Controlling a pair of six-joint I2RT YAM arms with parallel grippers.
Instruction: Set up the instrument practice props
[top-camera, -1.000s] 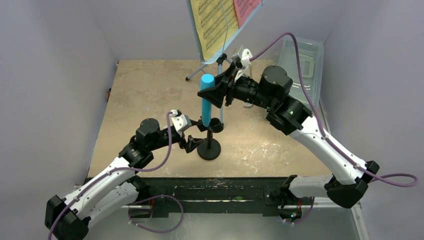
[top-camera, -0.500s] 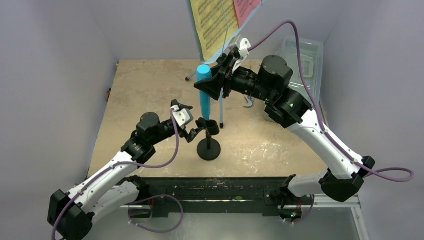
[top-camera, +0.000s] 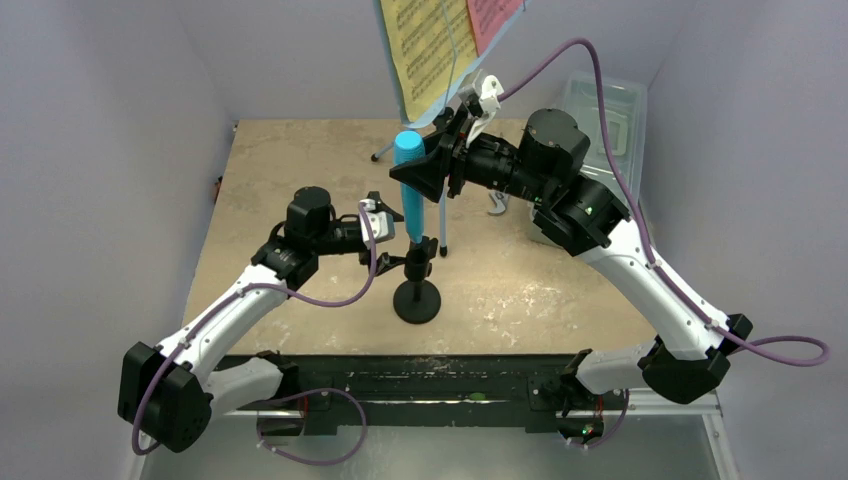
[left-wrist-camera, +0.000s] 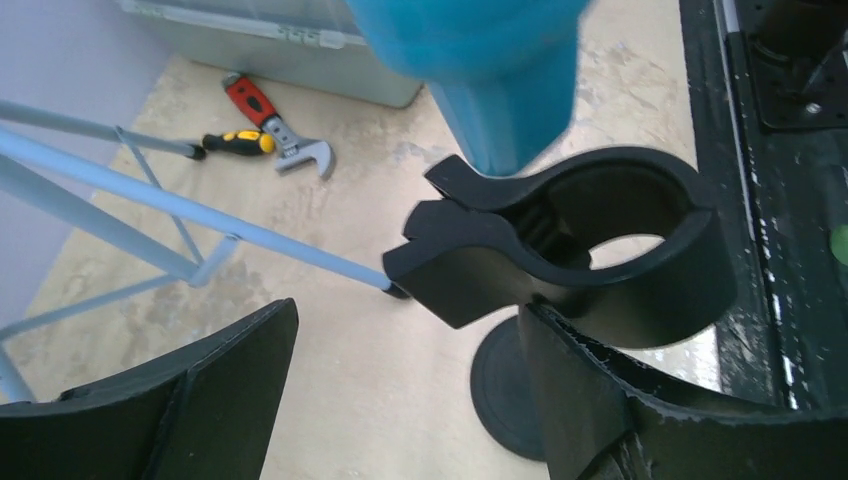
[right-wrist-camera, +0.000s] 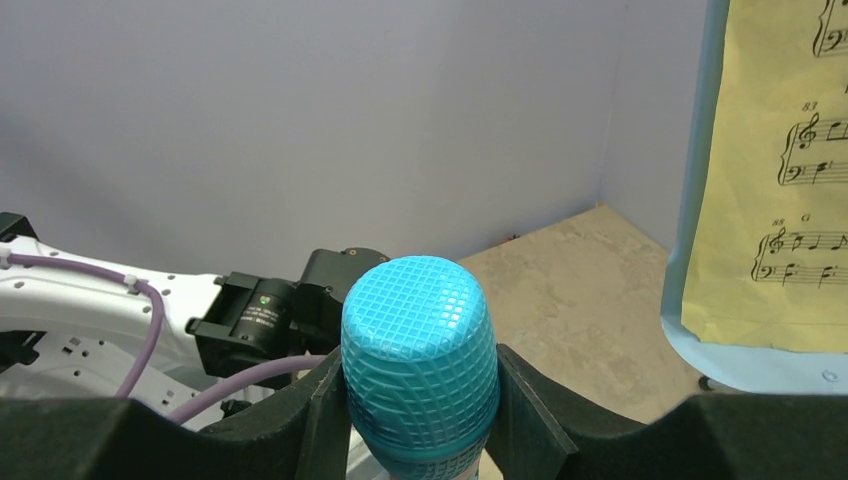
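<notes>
Cyan microphone (right-wrist-camera: 420, 350): upright, clamped between right fingers (right-wrist-camera: 535, 420), lower end at clip (left-wrist-camera: 590, 240) of black mic stand (top-camera: 417, 298); left fingers (left-wrist-camera: 200, 400) apart, near clip

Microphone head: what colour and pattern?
The microphone head is cyan with a fine grid texture; the right wrist view shows it best.

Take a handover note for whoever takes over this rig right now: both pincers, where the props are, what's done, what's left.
Left pincer: open, one finger at the clip of the mic stand, the other off to the back, not gripping.
Right pincer: shut on the cyan microphone near its head, upright, lower end at the clip, not seated.
Done: music stand up at the back, yellow page and pink page on it.
Left: lower the microphone into the empty clip, then release.
</notes>
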